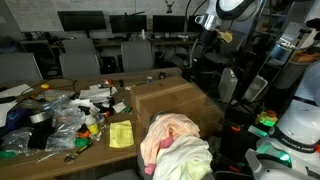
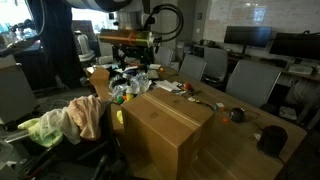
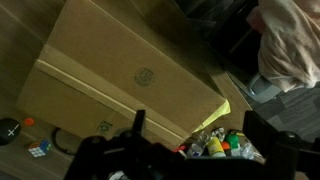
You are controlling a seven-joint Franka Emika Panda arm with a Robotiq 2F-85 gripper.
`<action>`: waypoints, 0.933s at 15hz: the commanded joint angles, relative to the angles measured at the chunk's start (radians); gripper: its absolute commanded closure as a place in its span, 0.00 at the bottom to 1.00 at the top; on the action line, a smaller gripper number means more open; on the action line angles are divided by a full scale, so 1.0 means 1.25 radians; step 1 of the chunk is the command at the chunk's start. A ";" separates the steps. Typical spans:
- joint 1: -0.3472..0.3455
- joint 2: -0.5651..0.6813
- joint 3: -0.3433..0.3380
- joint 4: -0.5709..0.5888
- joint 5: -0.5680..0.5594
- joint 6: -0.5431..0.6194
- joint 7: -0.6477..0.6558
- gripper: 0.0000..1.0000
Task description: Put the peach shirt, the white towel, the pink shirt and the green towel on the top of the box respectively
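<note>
Because the room is dim, the four cloths read as one soft, crumpled heap just off the end of the box [image 1: 175,100]. In an exterior view the white towel [image 1: 192,156] lies lowest with the pink shirt [image 1: 160,130] bunched above it. The green towel [image 2: 40,128] and the peach shirt [image 2: 92,112] show along the heap in an exterior view. Where one garment ends and the next begins cannot be told, and what carries the heap is hidden. The box is plain brown cardboard, rectangular, flaps shut and top bare, standing on the wooden table [image 2: 240,150] near the edge facing the heap. The gripper [image 3: 175,150] hangs above the box, well apart from the heap, jaws spread wide with nothing between them. Its dark body is cut off by the lower frame of the wrist view. A flat yellow cloth [image 1: 121,134] lies just beside the box. A jumble of bottles and bags [image 1: 60,115] covers the table's far end, too small to itemise.
</note>
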 commanded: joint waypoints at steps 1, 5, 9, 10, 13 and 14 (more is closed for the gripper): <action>0.016 0.057 0.036 0.037 0.005 -0.007 -0.021 0.00; 0.054 0.106 0.071 0.064 0.030 -0.021 -0.056 0.00; 0.084 0.153 0.107 0.096 0.057 -0.077 -0.095 0.00; 0.091 0.163 0.114 0.103 0.059 -0.104 -0.125 0.00; 0.101 0.190 0.134 0.128 0.069 -0.195 -0.210 0.00; 0.102 0.202 0.141 0.136 0.068 -0.222 -0.239 0.00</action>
